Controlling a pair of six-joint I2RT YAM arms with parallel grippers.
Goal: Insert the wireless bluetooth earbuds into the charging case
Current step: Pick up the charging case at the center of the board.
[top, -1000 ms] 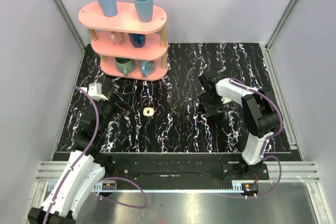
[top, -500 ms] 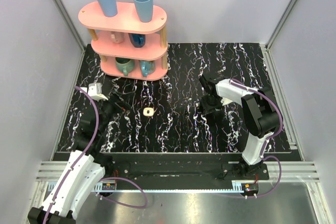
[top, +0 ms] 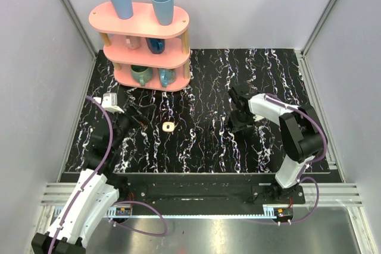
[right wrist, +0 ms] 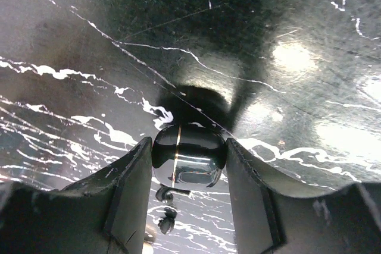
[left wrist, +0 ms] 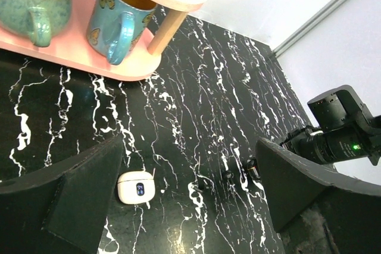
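Note:
A glossy black rounded charging case (right wrist: 189, 150) with a thin gold seam sits between the fingers of my right gripper (right wrist: 188, 165), which is shut on its two sides, low over the marble. The left wrist view shows the same case (left wrist: 252, 169) partly hidden behind my left gripper's right-hand finger. Two tiny dark bud-sized pieces (left wrist: 227, 174) (left wrist: 199, 186) lie on the table between the arms; I cannot tell whether they are the earbuds. No cream-white earbuds are in view. My left gripper (left wrist: 190, 200) stands wide open and holds nothing.
A white rounded box with a blue display (left wrist: 137, 187) lies closed on the black marble table (top: 196, 147), by my left finger. A pink three-tier shelf (top: 146, 25) with mugs and cups stands at the back left. Walls enclose the table.
My right gripper's jaws have come together onto the black case, and that wrist has shifted slightly. The left arm has barely moved and stays open.

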